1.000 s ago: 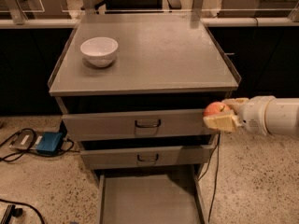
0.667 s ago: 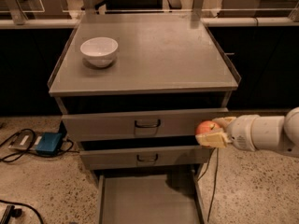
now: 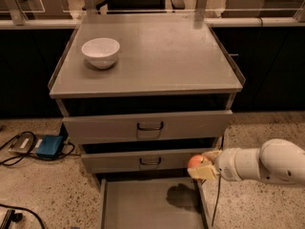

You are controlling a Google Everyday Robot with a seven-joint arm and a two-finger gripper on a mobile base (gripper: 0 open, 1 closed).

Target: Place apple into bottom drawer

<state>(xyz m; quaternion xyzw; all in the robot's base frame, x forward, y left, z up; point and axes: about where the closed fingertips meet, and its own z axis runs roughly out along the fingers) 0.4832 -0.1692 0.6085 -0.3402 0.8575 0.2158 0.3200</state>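
My gripper [image 3: 201, 167] comes in from the right on a white arm and is shut on the small red-orange apple [image 3: 197, 161]. It holds the apple in front of the right end of the middle drawer, just above the right side wall of the bottom drawer [image 3: 143, 204]. The bottom drawer is pulled open, a flat grey tray with low walls. Its floor shows only the gripper's shadow.
A white bowl [image 3: 100, 52] stands on the cabinet top [image 3: 162, 56] at the left. Two upper grey drawers [image 3: 150, 126] with black handles stand slightly open. A blue box [image 3: 49, 146] with cables lies on the speckled floor at the left.
My gripper has moved down and to the left with the apple, from the top drawer's right end to the level of the middle drawer, over the bottom drawer's right edge.
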